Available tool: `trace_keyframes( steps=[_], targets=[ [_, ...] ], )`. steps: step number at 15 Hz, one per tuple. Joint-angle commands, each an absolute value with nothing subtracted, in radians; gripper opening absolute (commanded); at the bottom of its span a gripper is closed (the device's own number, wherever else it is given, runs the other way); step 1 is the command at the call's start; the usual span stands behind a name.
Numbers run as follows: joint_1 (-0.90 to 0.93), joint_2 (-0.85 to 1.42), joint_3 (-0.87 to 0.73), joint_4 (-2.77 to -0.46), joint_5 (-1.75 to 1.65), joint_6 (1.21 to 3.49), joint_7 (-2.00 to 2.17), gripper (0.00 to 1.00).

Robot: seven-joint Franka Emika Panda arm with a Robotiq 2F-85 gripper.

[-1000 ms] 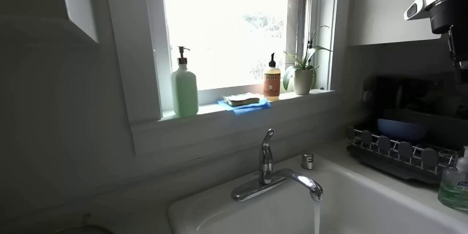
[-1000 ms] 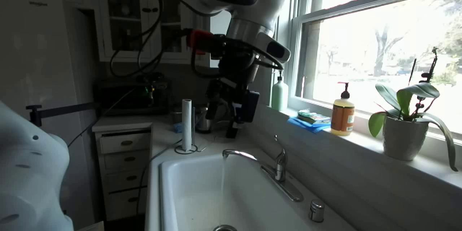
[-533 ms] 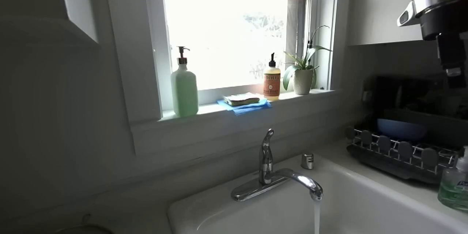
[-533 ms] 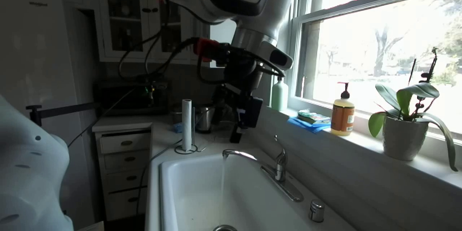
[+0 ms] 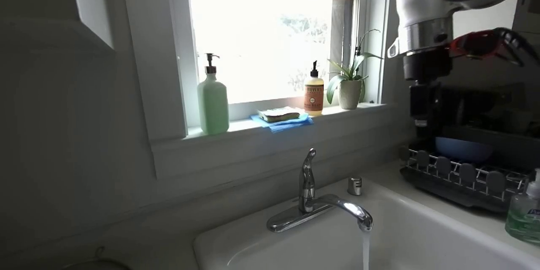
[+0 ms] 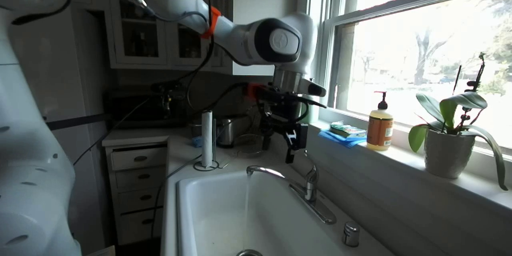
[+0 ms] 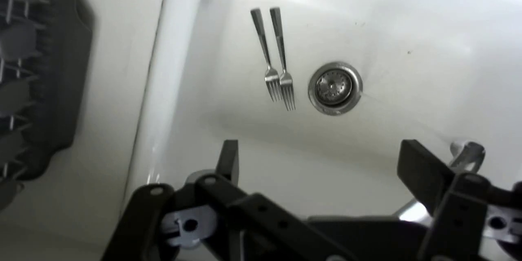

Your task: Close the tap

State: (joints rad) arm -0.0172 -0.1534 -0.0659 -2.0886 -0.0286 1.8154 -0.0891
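The chrome tap (image 5: 308, 192) stands at the back edge of the white sink in both exterior views, its lever (image 6: 311, 174) pointing up. Water (image 5: 365, 247) runs from its spout. In the wrist view the spout (image 7: 468, 157) shows at the right, partly hidden behind a finger; the lever is out of sight there. My gripper (image 6: 277, 153) is open and empty. It hangs apart from the tap, above lever height. In an exterior view it is dark against the dish rack area (image 5: 422, 128), right of the tap. In the wrist view its fingers (image 7: 320, 151) are wide apart over the sink.
Two forks (image 7: 281, 57) lie in the sink (image 7: 379, 28) beside the drain. A dish rack (image 5: 464, 177) and a soap bottle (image 5: 525, 215) stand right of it. A side sprayer (image 6: 351, 234) sits near the tap. The sill holds bottles (image 6: 379, 130), a sponge and a plant (image 6: 450, 150).
My gripper has come lower and nearer the tap, moving left in an exterior view where it was at the right edge. The tap and the running water look the same.
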Motion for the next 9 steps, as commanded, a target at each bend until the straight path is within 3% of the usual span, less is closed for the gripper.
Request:
trace_keyframes(
  steps=[1,3,4,5,6,9],
  targets=[
    [0.001,-0.054,-0.032,-2.018,0.001,1.993,-0.073,1.00],
    [0.007,-0.005,-0.019,-1.989,0.013,2.096,-0.085,0.95],
    [0.008,0.015,-0.015,-1.977,0.018,2.139,-0.090,0.86],
    [0.009,0.039,-0.010,-1.955,0.027,2.167,-0.098,0.71],
    [0.009,0.060,-0.006,-1.939,0.035,2.202,-0.105,0.68],
    [0.009,0.119,0.010,-1.889,0.069,2.268,-0.135,0.45]
  ],
)
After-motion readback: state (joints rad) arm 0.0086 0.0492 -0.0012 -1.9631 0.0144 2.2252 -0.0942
